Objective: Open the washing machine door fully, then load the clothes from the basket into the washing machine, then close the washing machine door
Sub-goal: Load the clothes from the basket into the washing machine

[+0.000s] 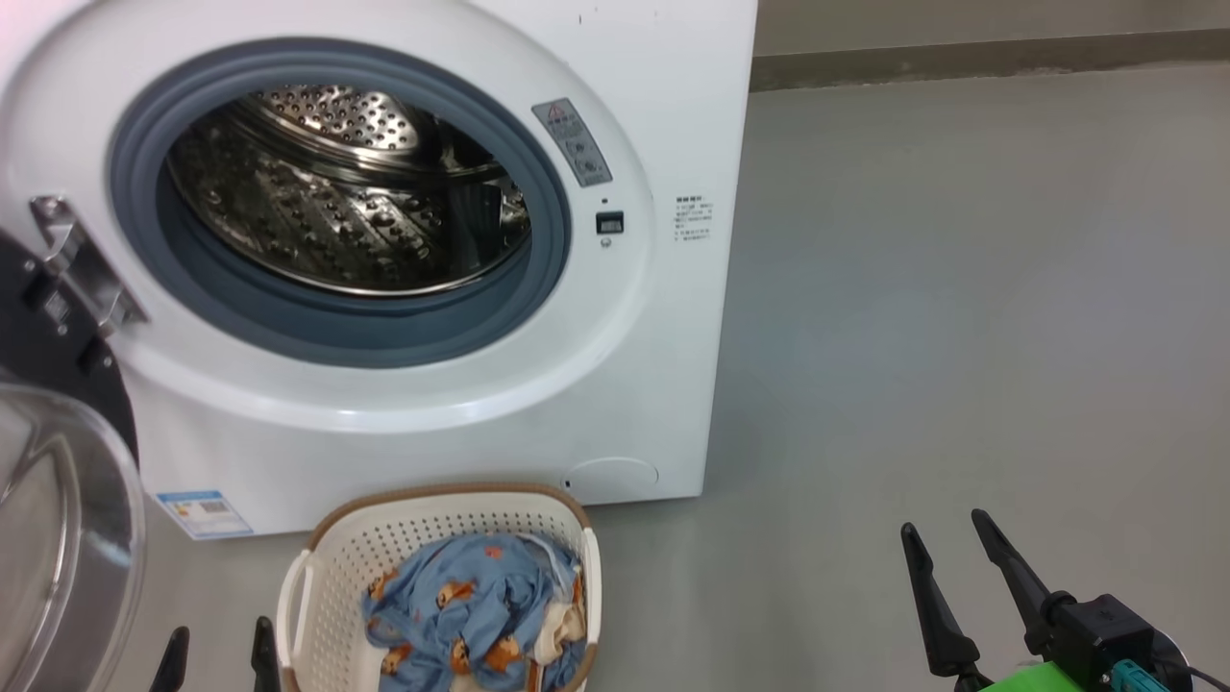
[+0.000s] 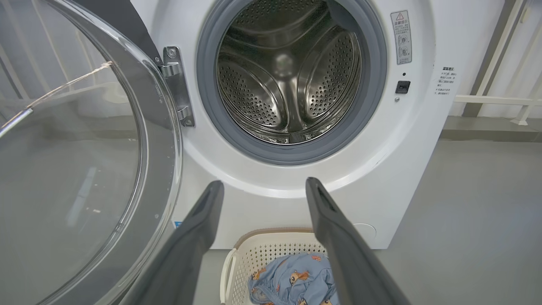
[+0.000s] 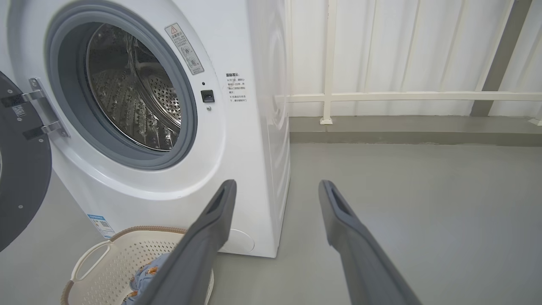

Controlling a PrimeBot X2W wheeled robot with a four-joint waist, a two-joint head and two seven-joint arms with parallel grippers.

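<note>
The white washing machine (image 1: 634, 317) stands with its steel drum (image 1: 346, 192) exposed and bare. Its door (image 1: 58, 519) hangs swung out to the left, clear porthole (image 2: 72, 169) facing me, black rim (image 3: 21, 169) beside the hinge. On the floor in front sits the cream basket (image 1: 336, 567) holding light-blue bear-print clothes (image 1: 461, 605). My left gripper (image 1: 219, 649) is open just left of the basket, and between its fingers (image 2: 199, 228) nothing is held. My right gripper (image 1: 951, 543) is open over bare floor, well to the basket's right, its fingers (image 3: 338, 216) holding nothing.
Grey floor (image 1: 961, 288) stretches to the right of the machine. A white railing and panelled wall (image 3: 402, 63) run behind it, above a low grey kerb (image 3: 402, 131). The open door takes up the space at the left.
</note>
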